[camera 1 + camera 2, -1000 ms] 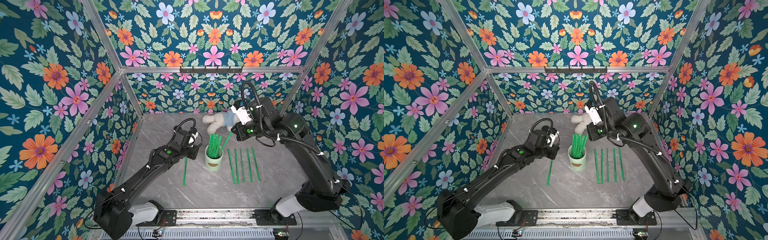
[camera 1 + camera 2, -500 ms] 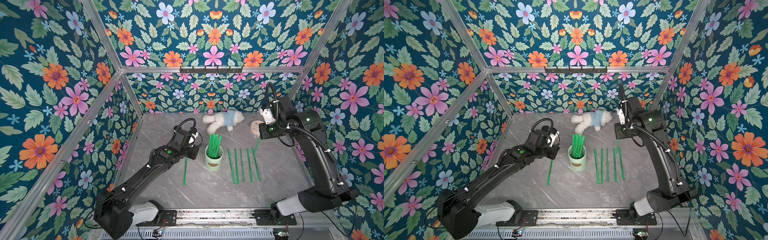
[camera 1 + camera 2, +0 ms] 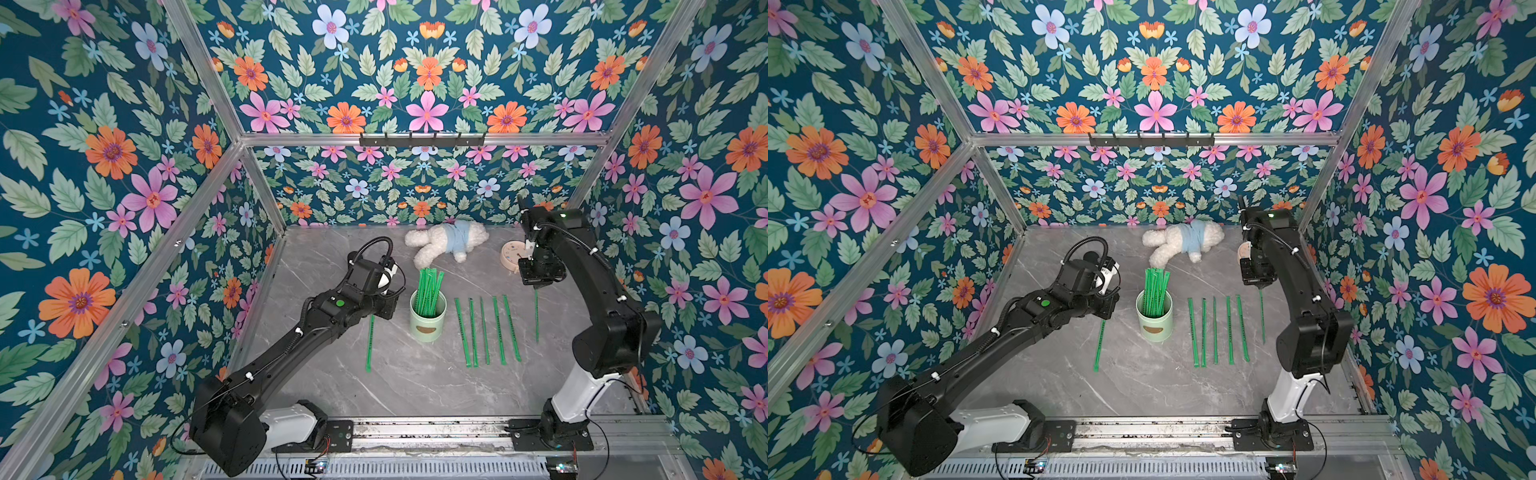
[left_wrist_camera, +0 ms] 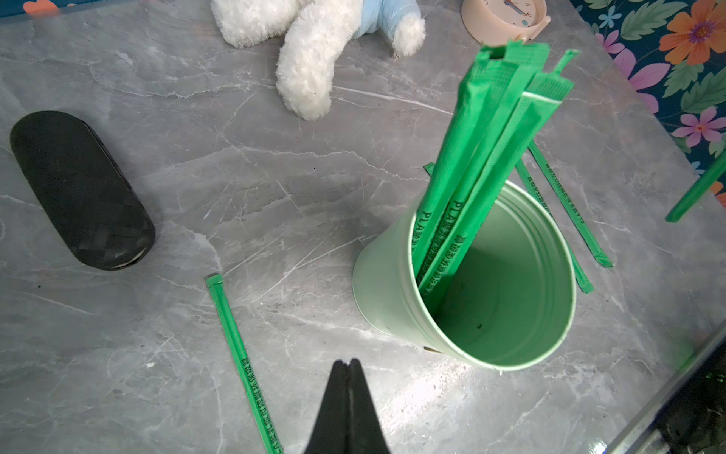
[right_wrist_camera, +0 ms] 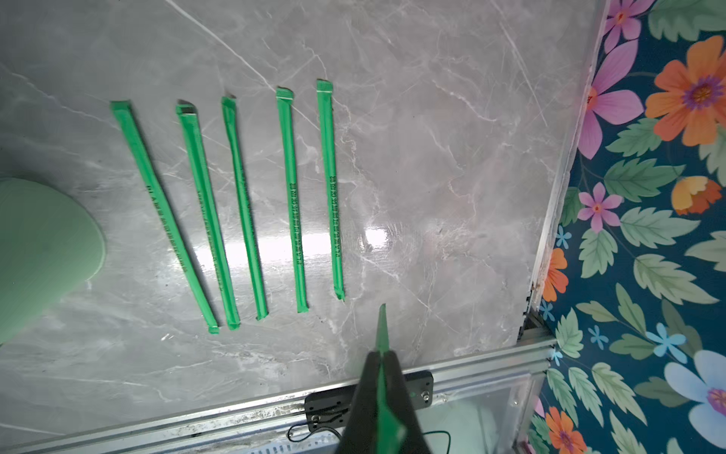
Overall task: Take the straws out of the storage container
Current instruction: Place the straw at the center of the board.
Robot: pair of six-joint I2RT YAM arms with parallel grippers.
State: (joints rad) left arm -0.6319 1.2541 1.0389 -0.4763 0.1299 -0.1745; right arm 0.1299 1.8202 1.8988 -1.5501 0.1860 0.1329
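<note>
left gripper [image 4: 347, 363]: jaws pressed together with nothing between them. It points down over the table [image 3: 332, 386], with its tips between the lone straw and the storage container. In both top views the wrist hides the tips.
lone straw [image 3: 370, 343]: lies flat on the marble just beside the left gripper, on the side away from the cup. The tips do not touch it.
storage container [image 3: 428, 324]: stands upright to the right of the left gripper, near it but apart. Its brown oval mark faces the front rail.
standing straws [image 3: 430, 286]: a bundle inside the storage container, leaning together against one side of its wall. Their tops rise well above the rim, and neither gripper touches them.
row of five straws [image 3: 484, 328]: lie flat and side by side between the storage container and the right gripper. They are roughly parallel, and the two leftmost nearly meet at their front ends.
held straw [image 3: 536, 316]: pinched at its upper end and hanging down from the jaws, to the right of the row and apart from it. Whether its lower end touches the table cannot be told.
right gripper [image 5: 381, 355]: clamped on the held straw and pointing down, near the right wall.
plush toy [image 3: 446, 243]: lies at the back, behind the storage container.
clock [image 3: 511, 255]: at the back right, just behind the right gripper.
black case [image 4: 78, 188]: lies on the table, seen only from the left wrist, well apart from the lone straw.
</note>
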